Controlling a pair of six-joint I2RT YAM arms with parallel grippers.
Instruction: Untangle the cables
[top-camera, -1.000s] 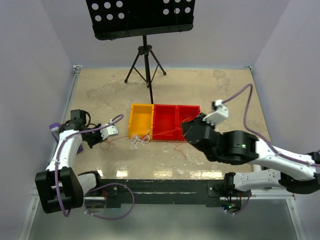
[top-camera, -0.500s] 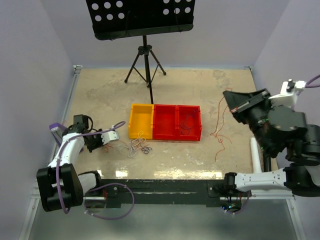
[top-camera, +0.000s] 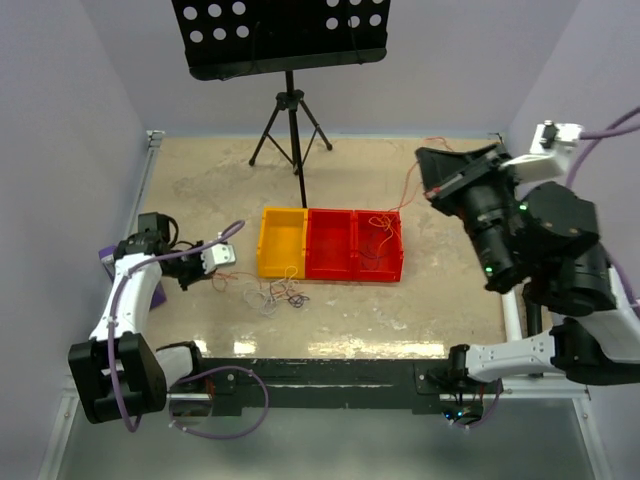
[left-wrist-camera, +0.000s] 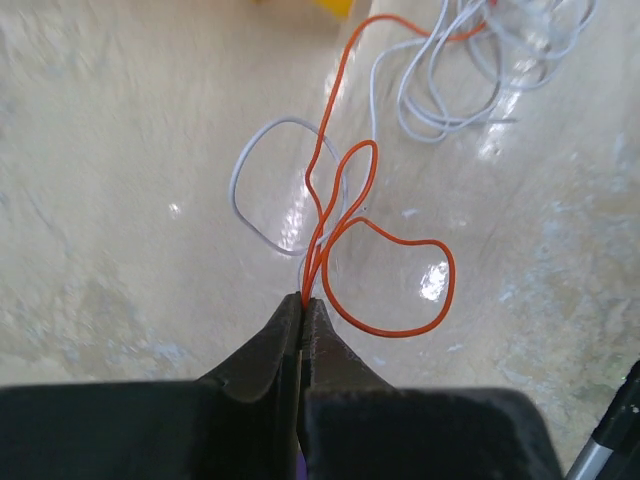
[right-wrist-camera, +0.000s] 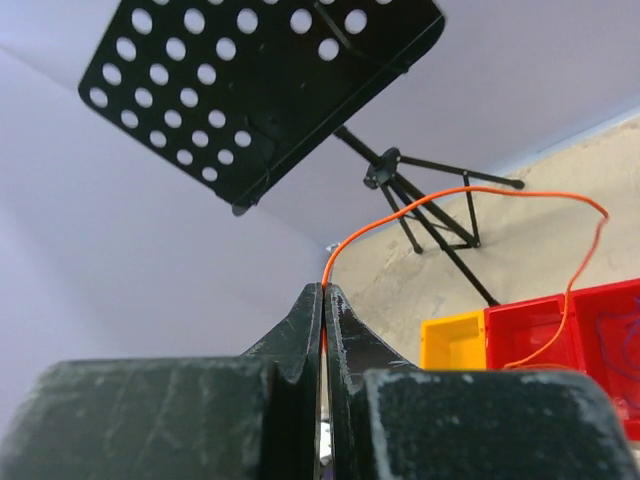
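Orange wire (right-wrist-camera: 470, 190) disappears into the clamped right gripper (right-wrist-camera: 323, 292).

No text, label, brand, number or sign legible in any view. Checked: yellow bin (top-camera: 281, 238) and red bins (top-camera: 352, 243), plain walls; perforated stand plate (top-camera: 280, 35), holes only; arm housings, only a small green light on the right arm (top-camera: 487, 268), no markings readable
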